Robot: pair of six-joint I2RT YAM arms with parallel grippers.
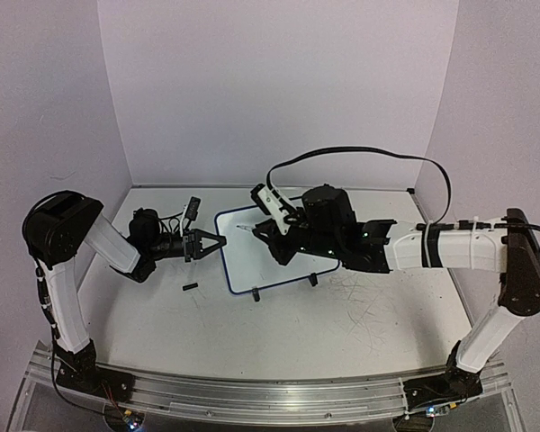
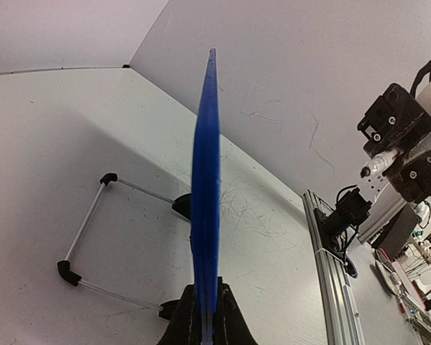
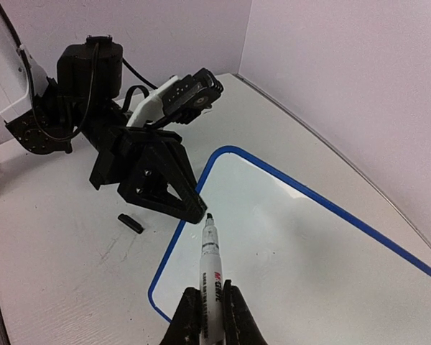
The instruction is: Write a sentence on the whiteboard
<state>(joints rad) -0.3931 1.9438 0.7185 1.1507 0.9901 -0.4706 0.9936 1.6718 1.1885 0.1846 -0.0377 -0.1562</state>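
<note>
Closest to lens, bottom of right wrist view: right end effector [image 3: 210, 293], fingers pressed tight on a marker [image 3: 210, 251]. Black-and-white barrel, dark tip pointing away toward board's left end. Tip over white face of the whiteboard [image 3: 302, 237], just inside blue rim at board's left end. Touching or just off the surface, cannot tell.

Just left of marker tip: left end effector [image 3: 194, 208], black, wedge-shaped. Bottom of left wrist view shows same left end effector [image 2: 205, 323] with both fingers squeezed onto the blue rim, whiteboard [image 2: 206, 180] edge-on and running straight away from lens. Wire stand [image 2: 86, 230] behind board, black corner pieces resting on table [image 2: 72, 129].

From top view: whiteboard [image 1: 252, 261] mid-table, slightly left of centre, skewed so left end sits nearer than right. Black feet at near edge. Left end effector [image 1: 211, 243] at board's left edge, left arm reaching in from left side. Right end effector [image 1: 279, 236] above board's middle, right arm stretched in from right and covering board's right part. Marker [image 1: 268, 202] points left in this view.

Small black piece [image 1: 190, 287] on table [image 1: 342, 315] just near-left of board, apart from it; same piece [image 3: 131, 223] in right wrist view. Scuff marks on table right of board. Black cable [image 1: 369, 151] loops over right arm. Metal rail [image 1: 252, 396] along near edge with both arm bases bolted on.
</note>
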